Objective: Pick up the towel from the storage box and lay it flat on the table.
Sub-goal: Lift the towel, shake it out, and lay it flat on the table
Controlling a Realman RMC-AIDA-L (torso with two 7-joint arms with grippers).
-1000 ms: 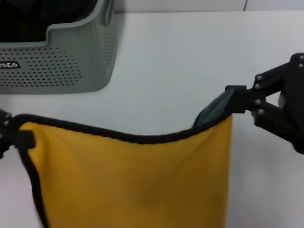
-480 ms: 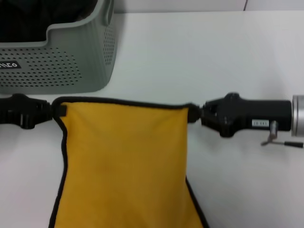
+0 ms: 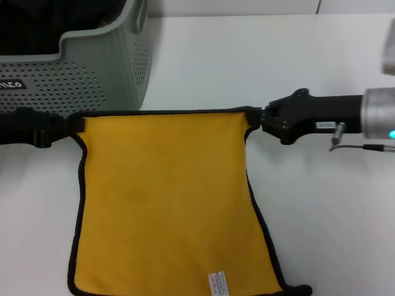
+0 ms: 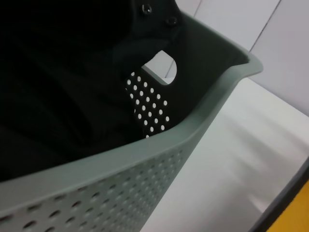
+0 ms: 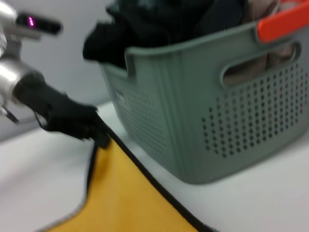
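Towel (image 3: 166,203) yellow-side up, far edge held above white table (image 3: 259,61), near part lying on it

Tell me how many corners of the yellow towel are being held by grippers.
2. The left gripper pinches the towel at its far left corner, the right gripper at its far right corner. The two near corners lie loose on the table.

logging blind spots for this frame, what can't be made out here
- Towel: its near edge and underside, cut off by the head view's lower edge.
- Storage box: its contents are mostly dark shapes in all views.
- Left gripper: mostly beyond the head view's edge.
- Right gripper: fingertips hidden at the towel corner.
- White label: print too small.
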